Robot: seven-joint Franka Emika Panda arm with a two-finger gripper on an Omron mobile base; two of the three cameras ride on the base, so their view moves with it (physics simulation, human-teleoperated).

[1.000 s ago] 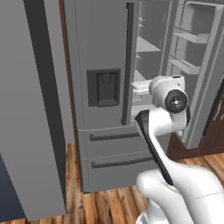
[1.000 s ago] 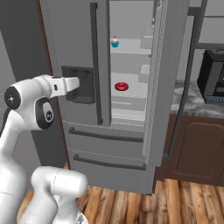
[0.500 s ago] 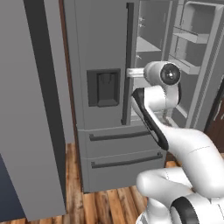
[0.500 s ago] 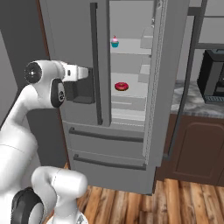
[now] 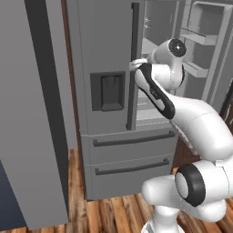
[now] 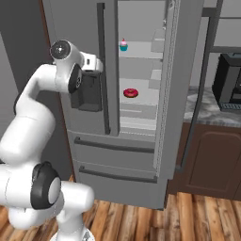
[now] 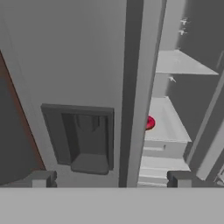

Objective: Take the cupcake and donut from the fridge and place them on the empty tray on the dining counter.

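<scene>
Meanwhile, the fridge [image 6: 141, 117] stands with its right door [image 6: 181, 84] swung wide and its left door [image 5: 104, 68] shut, the dark dispenser panel [image 7: 81, 140] and the long vertical handle [image 7: 133, 92] squarely ahead of the robot's hand. The white arm [image 6: 42, 89] is raised level with the middle shelves, and its gripper [image 7: 111, 178] sits just short of the closed door, fingers [image 7: 41, 178] spread as wide as they go and holding nothing. Behind the handle, on a pale inner shelf [image 6: 141, 96], the red-iced donut [image 6: 131, 93] lies in plain view from the right side; from the hand only a sliver of red [image 7: 150, 123] shows past the door edge. One shelf up, the pink-frosted cupcake [image 6: 123, 45] stands near the front lip. Neither pastry has been touched, and the tray and dining counter lie outside these pictures.

The risk here looks to be the closed door. With the hand aimed partly at the dispenser side, a straight push forward would likely drive a finger into the handle or door edge rather than into the opening. It is hard to tell from the hand's angle how much room there is beside the handle. A sideways swing could also clip the shelf lip and nudge the donut deeper, or knock the small, top-heavy cupcake over before it is ever gripped.
</scene>
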